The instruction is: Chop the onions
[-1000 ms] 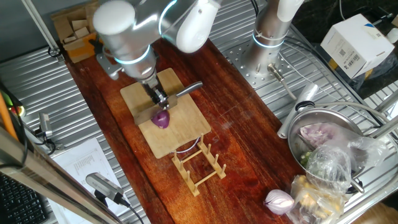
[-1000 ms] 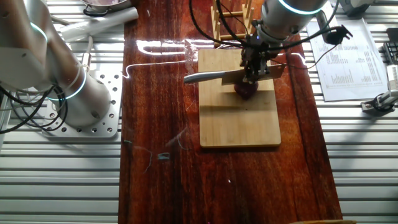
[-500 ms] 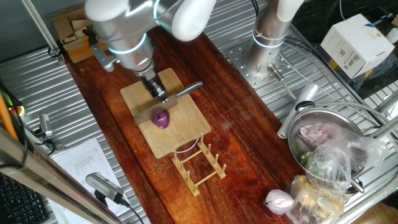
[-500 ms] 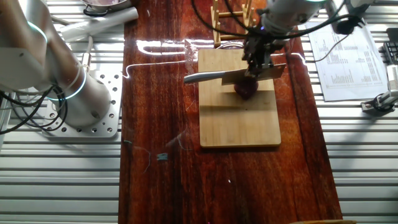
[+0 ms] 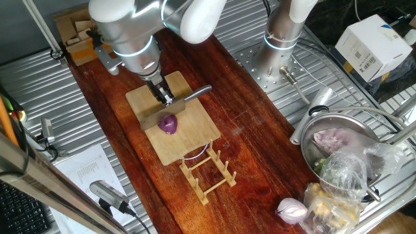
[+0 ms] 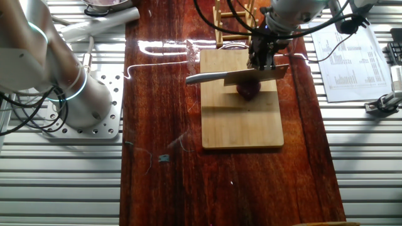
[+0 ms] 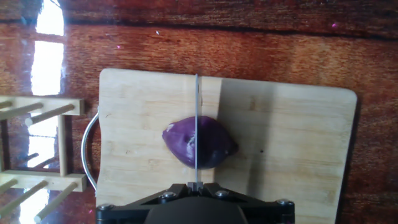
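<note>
A small dark purple onion lies on the bamboo cutting board on the dark wooden tabletop. My gripper is shut just above a knife, which stands unheld across the board, blade edge down in the onion. From the other fixed view the blade is stuck in the onion, under the gripper. In the hand view the thin blade edge runs down the middle of the onion, which looks whole. The gripper is at the frame's bottom edge.
A wooden dish rack stands just past the board's end. A pale onion and a metal bowl with bagged food sit far right. A second arm's base is bolted at the back. Printed paper lies beside the table.
The arm has risen a little without the knife, leaving the blade in the onion. The onion and board have stayed in place.
</note>
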`<state>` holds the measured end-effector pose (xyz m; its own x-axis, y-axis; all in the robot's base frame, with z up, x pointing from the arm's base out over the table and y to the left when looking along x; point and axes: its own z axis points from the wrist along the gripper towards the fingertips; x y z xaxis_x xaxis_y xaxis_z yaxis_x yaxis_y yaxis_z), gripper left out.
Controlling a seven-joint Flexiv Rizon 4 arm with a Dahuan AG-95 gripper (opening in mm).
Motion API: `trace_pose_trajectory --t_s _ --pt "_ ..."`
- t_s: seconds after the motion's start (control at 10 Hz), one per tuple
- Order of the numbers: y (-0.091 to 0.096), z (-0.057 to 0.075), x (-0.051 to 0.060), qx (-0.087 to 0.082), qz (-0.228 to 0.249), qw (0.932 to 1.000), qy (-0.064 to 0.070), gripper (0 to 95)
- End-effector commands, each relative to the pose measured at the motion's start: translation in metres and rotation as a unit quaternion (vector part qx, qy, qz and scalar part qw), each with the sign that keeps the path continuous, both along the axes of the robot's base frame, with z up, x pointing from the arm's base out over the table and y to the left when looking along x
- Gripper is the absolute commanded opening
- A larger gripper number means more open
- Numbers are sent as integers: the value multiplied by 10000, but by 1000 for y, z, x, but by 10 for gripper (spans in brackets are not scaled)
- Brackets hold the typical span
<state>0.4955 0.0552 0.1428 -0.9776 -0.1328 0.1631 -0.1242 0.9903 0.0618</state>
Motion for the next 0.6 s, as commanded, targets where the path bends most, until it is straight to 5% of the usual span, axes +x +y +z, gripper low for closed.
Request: trace_pose_trajectory --t_s 0.1,0.6 --pt "2 -4 0 -65 -3 10000 30 0" --pt "1 -7 0 -106 18 9999 41 0"
